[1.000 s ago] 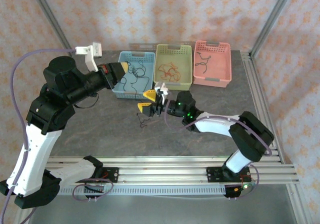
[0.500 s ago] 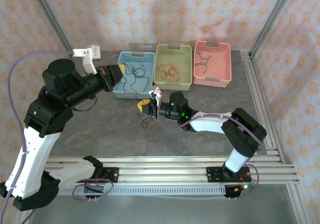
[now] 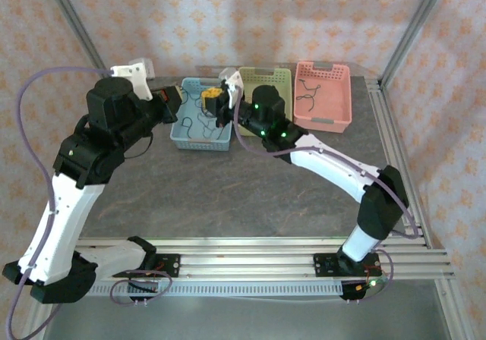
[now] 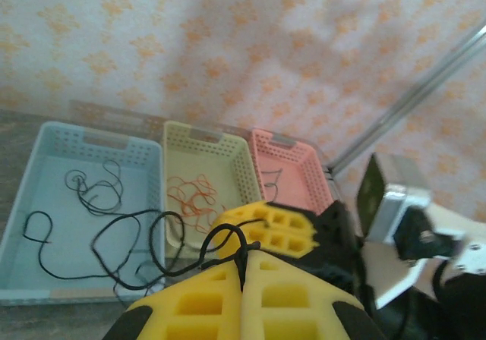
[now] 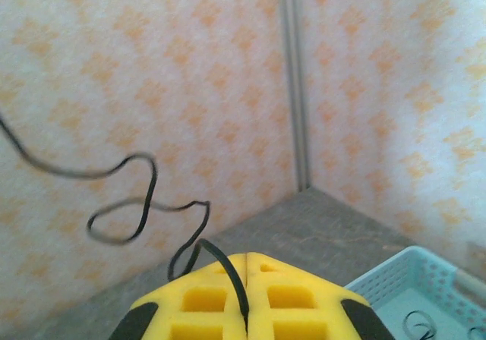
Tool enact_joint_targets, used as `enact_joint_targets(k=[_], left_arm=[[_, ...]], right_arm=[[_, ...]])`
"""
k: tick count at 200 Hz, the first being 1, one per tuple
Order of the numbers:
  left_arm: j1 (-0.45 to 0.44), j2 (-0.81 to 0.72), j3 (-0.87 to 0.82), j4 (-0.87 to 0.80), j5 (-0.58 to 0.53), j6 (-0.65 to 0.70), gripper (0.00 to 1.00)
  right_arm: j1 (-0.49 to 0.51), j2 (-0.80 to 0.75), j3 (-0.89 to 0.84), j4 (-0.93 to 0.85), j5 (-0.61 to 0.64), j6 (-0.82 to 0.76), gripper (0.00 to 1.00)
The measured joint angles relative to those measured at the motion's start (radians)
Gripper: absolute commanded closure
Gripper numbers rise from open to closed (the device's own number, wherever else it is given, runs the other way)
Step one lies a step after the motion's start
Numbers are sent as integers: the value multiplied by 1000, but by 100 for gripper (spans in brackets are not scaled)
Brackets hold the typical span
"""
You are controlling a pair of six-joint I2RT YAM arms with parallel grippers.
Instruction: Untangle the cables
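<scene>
Both grippers hold one black cable (image 4: 129, 234) in the air above the blue basket (image 3: 190, 139). My left gripper (image 4: 244, 255) is shut, the cable pinched between its yellow fingertips and looping out to the left. Just beyond it, my right gripper (image 5: 247, 258) is shut on the same cable, whose loose end (image 5: 140, 196) curls up to the left. From above, the left gripper (image 3: 181, 96) and right gripper (image 3: 212, 96) sit close together. More black cables (image 4: 95, 184) lie in the blue basket (image 4: 45, 158). Orange-red cables (image 4: 194, 196) lie in the yellow-green basket (image 4: 235, 158).
A pink basket (image 3: 334, 108) at the back right holds a dark cable (image 3: 307, 89). The three baskets stand in a row along the back of the grey table (image 3: 228, 196). Metal frame posts (image 3: 410, 29) and patterned walls close in the back and sides.
The right gripper shut on the black cable in front of the baskets, then rose and moved back over the blue basket. The left arm lowered slightly.
</scene>
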Motion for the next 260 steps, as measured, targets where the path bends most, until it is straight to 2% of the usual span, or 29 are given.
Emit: enact_joint_targets(k=[80,93,108,125,136,156,184,201,218,238,260], left_arm=[[137,228,29,52,-10,-6,100],[164,291,24,60,-2,-11,100],[190,371,12,76,3,-12,100],[212,452,-10,85,18,-13,100],[221,509,-23,87,25,-13,100],[231,597,-43,87,53,-12,100],[232,649,-76,89,90,-16,74],[232,645,-102,98,106,-19,50],[232,624,-142,111,112,-22,32],[232,569,-199,121,119,-24,23],[232,480,-254,138,117,-24,20]], right_arm=[[-99,397,356,-93,64,66,99],[-105,457,388,-112,71,76,88],[-113,519,420,-146,78,90,64],[-117,563,443,-195,90,89,49],[-119,567,443,-229,104,95,44],[-119,554,421,-246,125,83,42],[-120,450,276,-267,162,50,40],[-122,346,152,-270,179,31,40],[-124,221,14,-244,195,25,40],[-129,76,-137,-196,217,29,40],[-138,-55,-283,-144,241,42,39]])
